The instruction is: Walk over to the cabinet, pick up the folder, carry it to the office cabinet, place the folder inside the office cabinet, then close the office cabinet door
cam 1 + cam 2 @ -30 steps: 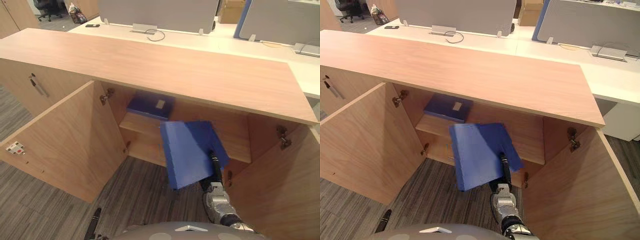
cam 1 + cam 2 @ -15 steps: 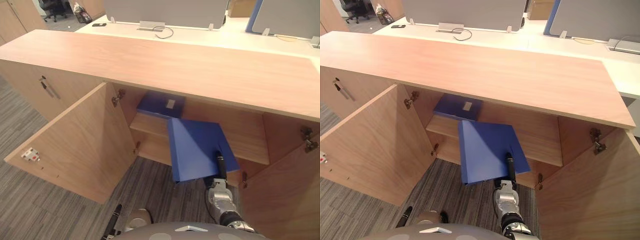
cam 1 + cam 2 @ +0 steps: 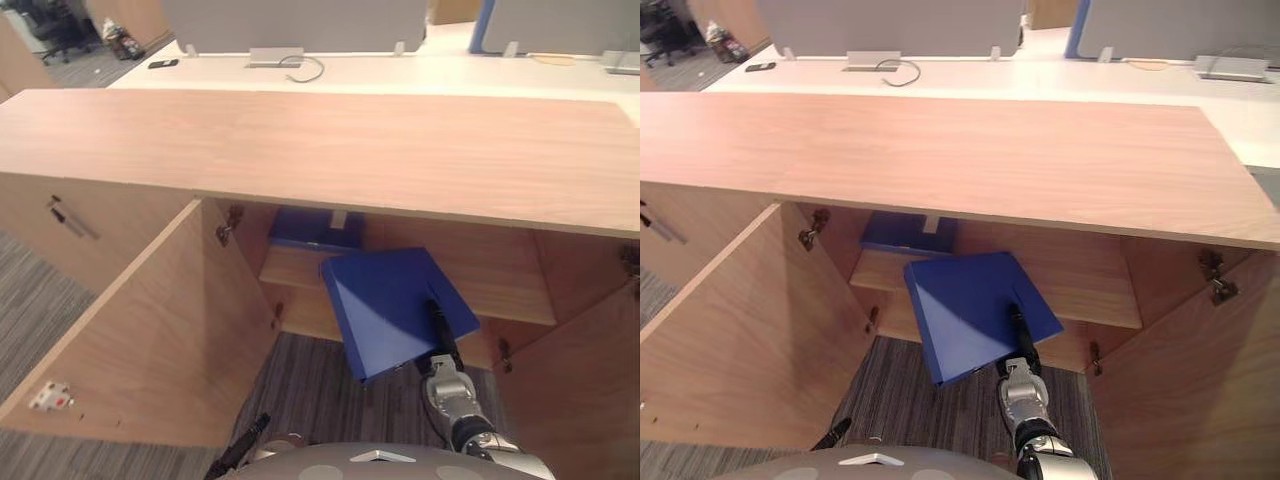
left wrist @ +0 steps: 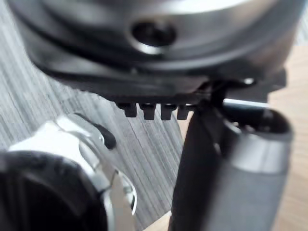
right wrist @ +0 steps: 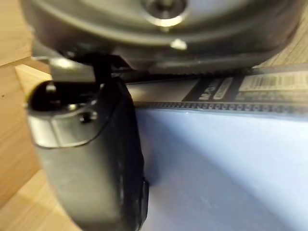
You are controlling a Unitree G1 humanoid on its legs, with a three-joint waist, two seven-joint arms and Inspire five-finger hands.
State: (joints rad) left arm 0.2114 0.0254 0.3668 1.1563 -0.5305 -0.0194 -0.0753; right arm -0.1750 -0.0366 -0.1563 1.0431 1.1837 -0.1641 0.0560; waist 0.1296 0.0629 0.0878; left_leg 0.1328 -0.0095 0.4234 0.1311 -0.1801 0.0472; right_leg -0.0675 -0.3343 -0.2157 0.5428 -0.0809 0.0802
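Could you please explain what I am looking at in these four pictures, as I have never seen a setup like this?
This humanoid robot has two arms, each ending in a dark hand. The two wide pictures come from cameras in its head, looking down; the two close-ups come from cameras on its wrists. Before it stands a wooden cabinet, left door and right door open. The right hand grips a blue folder, thumb on top, in front of the shelf, where a second blue folder lies. The left hand is low, over the carpet.
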